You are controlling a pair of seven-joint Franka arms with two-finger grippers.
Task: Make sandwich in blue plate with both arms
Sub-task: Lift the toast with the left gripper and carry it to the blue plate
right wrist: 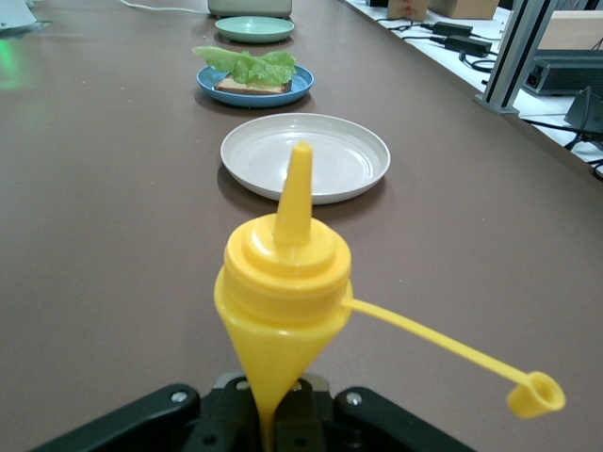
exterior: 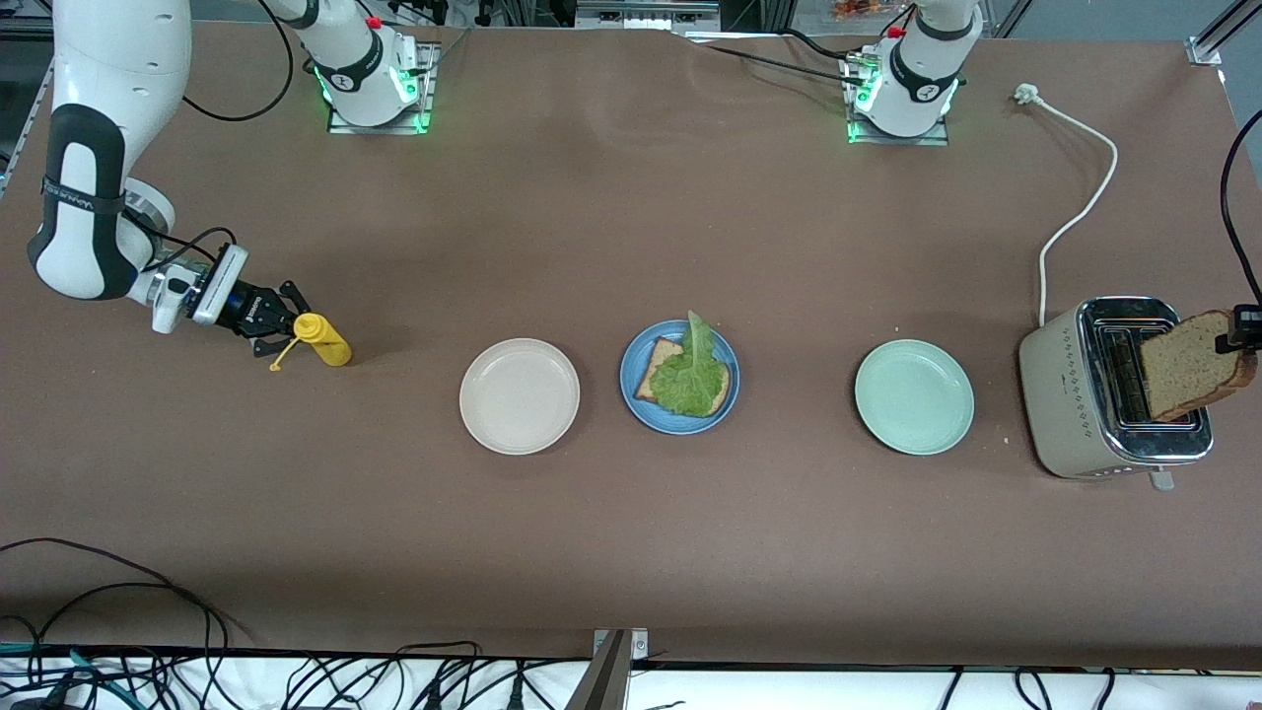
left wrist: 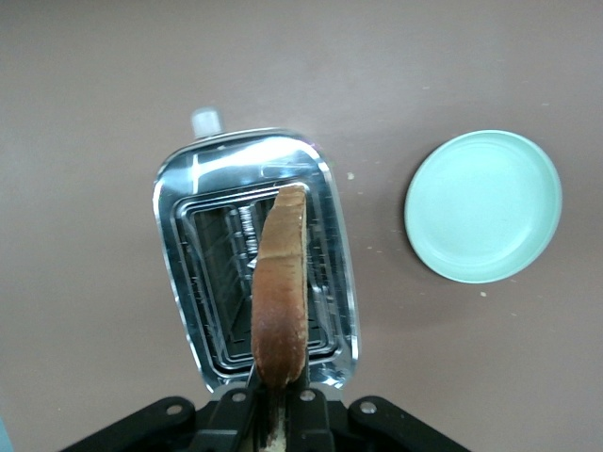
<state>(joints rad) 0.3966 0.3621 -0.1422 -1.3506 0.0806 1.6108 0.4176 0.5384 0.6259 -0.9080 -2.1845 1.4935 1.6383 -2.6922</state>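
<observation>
Over the toaster (exterior: 1114,390), left gripper (exterior: 1238,341) pinches a bread slice (exterior: 1195,363) upright. Blue plate (exterior: 679,415), between beige plate (exterior: 520,396) and mint plate (exterior: 914,396), carries bread under lettuce (exterior: 692,377). Right gripper (exterior: 281,325), toward the right arm's end from that plate, clamps a yellow squeeze bottle (exterior: 323,339).

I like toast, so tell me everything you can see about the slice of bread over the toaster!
The bread slice is brown wholemeal with a darker crust, squarish, one end rounded. It looks dry and grainy. It hangs tilted over the slots of the toaster, at the left arm's end of the table. The left end effector is shut on its crust edge. Whether its lower corner touches the toaster cannot be told. Seen edge-on in the left wrist view, it is a thin slab.
</observation>
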